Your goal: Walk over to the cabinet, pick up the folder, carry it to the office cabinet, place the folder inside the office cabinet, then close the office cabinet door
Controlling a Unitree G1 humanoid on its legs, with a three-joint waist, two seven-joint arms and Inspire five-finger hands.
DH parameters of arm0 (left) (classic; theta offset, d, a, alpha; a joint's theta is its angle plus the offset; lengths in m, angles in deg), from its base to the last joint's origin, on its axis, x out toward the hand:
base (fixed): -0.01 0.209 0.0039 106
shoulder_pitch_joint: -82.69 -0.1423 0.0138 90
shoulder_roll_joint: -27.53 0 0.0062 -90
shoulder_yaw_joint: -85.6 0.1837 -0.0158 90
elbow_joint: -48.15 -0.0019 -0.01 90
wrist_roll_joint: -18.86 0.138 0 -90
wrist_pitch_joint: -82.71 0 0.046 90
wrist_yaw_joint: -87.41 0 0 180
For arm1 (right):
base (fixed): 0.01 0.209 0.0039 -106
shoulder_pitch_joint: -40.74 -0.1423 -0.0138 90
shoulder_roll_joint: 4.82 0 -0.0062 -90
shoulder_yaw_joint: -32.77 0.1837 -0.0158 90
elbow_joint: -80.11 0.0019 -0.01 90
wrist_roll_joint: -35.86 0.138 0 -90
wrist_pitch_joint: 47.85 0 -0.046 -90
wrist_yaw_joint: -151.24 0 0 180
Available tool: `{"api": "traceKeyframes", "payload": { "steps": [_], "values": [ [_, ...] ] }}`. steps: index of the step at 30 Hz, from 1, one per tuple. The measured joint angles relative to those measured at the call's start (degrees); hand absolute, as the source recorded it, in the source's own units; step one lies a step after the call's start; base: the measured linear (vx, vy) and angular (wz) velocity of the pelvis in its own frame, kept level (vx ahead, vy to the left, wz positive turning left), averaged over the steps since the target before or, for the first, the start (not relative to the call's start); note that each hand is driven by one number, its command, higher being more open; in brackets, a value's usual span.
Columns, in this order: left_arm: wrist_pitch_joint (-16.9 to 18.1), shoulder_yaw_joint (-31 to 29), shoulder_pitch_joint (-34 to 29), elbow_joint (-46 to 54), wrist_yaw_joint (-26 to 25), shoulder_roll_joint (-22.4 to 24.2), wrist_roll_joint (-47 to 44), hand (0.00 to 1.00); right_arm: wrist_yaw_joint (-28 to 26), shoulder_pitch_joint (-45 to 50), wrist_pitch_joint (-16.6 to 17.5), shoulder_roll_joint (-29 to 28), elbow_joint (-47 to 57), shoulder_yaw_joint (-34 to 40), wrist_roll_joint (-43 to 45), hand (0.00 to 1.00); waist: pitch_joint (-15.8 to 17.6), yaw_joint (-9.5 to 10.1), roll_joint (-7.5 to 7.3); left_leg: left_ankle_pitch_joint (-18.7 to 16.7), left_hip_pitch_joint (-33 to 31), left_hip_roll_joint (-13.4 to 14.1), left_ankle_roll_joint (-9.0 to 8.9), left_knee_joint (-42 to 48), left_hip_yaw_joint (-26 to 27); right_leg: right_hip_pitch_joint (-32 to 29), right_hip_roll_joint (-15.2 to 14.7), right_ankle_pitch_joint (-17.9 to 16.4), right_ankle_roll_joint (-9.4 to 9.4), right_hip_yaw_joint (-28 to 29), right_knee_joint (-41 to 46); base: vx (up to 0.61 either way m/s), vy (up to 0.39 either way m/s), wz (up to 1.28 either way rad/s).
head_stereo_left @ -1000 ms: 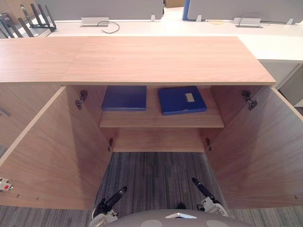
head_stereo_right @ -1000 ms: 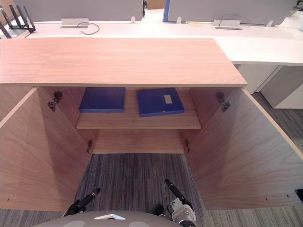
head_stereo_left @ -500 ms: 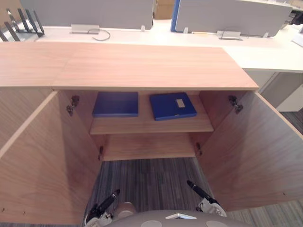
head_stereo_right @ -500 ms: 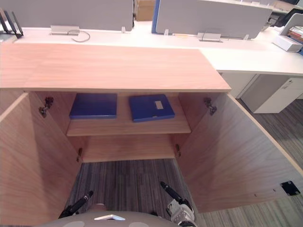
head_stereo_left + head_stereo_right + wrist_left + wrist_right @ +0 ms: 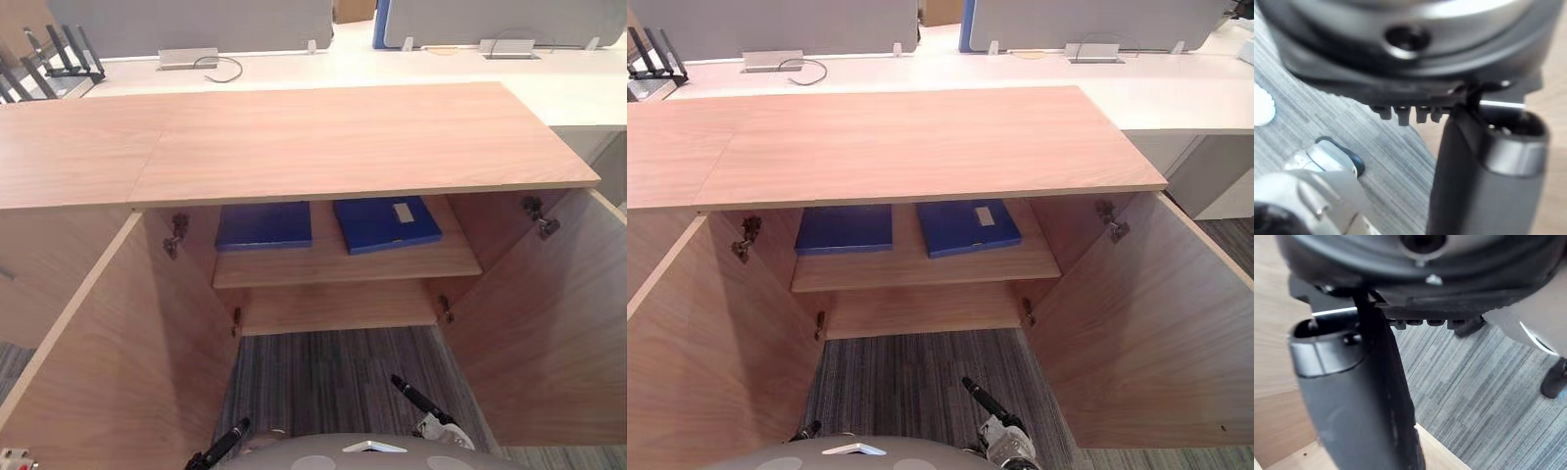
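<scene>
In the left eye view we face the cabinet [image 5: 333, 137] with its left door [image 5: 127, 352] and right door [image 5: 558, 333] open wide, which leaves the shelf [image 5: 343, 266] within reach. Two blue folders lie flat on it, side by side but apart: a plain folder [image 5: 263, 224] and a labelled folder [image 5: 385, 223] (we cannot tell which one the task means). The left robot hand [image 5: 221, 451] and right robot hand [image 5: 419, 398] hang low over the floor [image 5: 333, 362], well short of the shelf.

The right eye view gives the same layout, with the right robot hand's fingers [image 5: 982, 396] straight and bare.

In the left wrist view the thumb [image 5: 1484, 186] stands out loosely and nothing is held.

The right wrist view shows the same: relaxed, empty, carpet beyond.

With both robot hands empty and both folders resting on the shelf, we judge that either a reach or a door closing comes next.
</scene>
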Motion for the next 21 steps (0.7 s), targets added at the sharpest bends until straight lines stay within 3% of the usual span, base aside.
{"api": "traceKeyframes", "payload": {
  "steps": [1,4,5,9,11,13,14,15,16,19,21],
  "values": [
    [-0.01,0.28,-0.09,-0.19,-0.01,-0.36,1.12,1.0,-0.41,-0.14,-0.03,0.31,-0.06,-0.01,-1.6,1.0,-0.21,-0.03,-0.44,0.03,0.77,-0.81,0.09,-1.21,0.21,-2.3,-1.08,-1.97,0.38,1.07,4.18,0.04,0.087,-0.34],
    [0.05,0.94,0.1,-0.5,0.49,-1.61,4.01,1.0,-0.9,-0.65,0.32,0.46,1.24,-0.78,-1.81,1.0,-0.3,-0.11,-1.54,0.19,1.92,-2.8,0.89,-3.57,1.23,-10.85,-4.36,-5.93,-1.94,3.94,20.0,0.01,0.07,-0.27],
    [0.02,1.05,-0.03,-0.57,0.54,-2.46,4.31,1.0,-0.92,-0.64,0.57,0.61,2.16,-2.02,-1.9,1.0,0.1,-0.05,-2.33,0.11,2.95,-3.64,1.26,-3.97,2.03,-14.33,-5.79,-6.25,-2.57,4.74,26.86,0.01,0.035,-0.28],
    [-0.43,0.35,-0.4,-1.71,0.5,-4.74,7.86,1.0,-0.95,-0.58,0.95,0.26,2.72,-6.87,-6.79,1.0,1.27,-0.04,-4.22,-0.1,5.53,-3.68,1.63,-4.13,2.79,-17.07,-7.94,-5.82,-3.91,1.15,34.6,0.05,-0.001,-0.18],
    [-0.9,0.38,0.09,-1.68,0.5,-5.01,8.02,1.0,-1.05,-0.91,0.93,0.32,2.86,-8.73,-8.54,1.0,1.75,-0.27,-3.71,-0.34,5.5,-2.19,2.01,-4.09,2.16,-17.33,-5.23,-8.07,-4.04,1.1,34.5,0.07,-0.086,-0.05],
    [-1.17,0.34,1.7,-1.66,0.52,-5.35,8.37,1.0,-1.56,-2.06,0.58,0.4,2.95,-10.83,-8.52,1.0,3.38,-0.7,-1.61,-0.32,5.43,1.71,1.94,-4.11,0.28,-18.17,3.65,-11.54,-4.14,3.46,31.39,0.06,-0.15,0.14],
    [-1.17,0.26,2.02,-1.68,0.55,-5.47,8.45,1.0,-1.71,-2.1,0.3,0.37,2.91,-10.86,-8.53,1.0,3.48,-0.88,-1.52,-0.15,5.17,2.09,1.63,-4.08,-0.3,-18.07,5.35,-11.31,-3.94,3.94,28.3,0.07,-0.16,0.52],
    [-1.04,-0.59,2.1,-1.4,1.17,-5.78,8.8,1.0,-1.75,-1.34,-0.32,0.08,2.22,-10.78,-8.53,1.0,3.22,-1.41,-3.9,0.12,4.71,0.19,0.83,-4.09,-2.07,-17.43,5.69,-5.63,-3.52,4.94,20.3,0.11,-0.183,0.53],
    [-0.92,-1.51,2.54,-1.12,1.24,-4.94,9.07,1.0,-1.83,-1.02,-0.29,0.59,1.65,-10.73,-8.53,1.0,3.32,-1.54,-3.62,-0.58,4.96,0.2,-0.3,-4.21,-2.86,-17.21,5.15,-7.06,-4.38,4.44,20.68,0.13,-0.198,0.52],
    [-1.01,-4.75,2.02,-0.66,1.25,-0.46,8.87,1.0,-1.77,0.3,-1.35,2.61,1.59,-9.95,-8.55,1.0,2.31,-1.27,0.2,0.08,4.15,3.36,-1.8,-5.45,-3.41,-15.37,8.13,-5.6,-5.05,2.39,15.19,0.14,-0.118,0.13],
    [-1.14,-6.01,1.58,-0.6,1.27,0.51,8.64,1.0,-1.74,1.14,-1.33,2.8,1.58,-7.8,-8.55,1.0,1.49,-1.56,1.41,1.06,3.71,4.55,-2.78,-6.82,-4.43,-13.47,10.03,-3.91,-5.64,1.18,10.21,0.17,-0.107,0.17]
  ]
}}
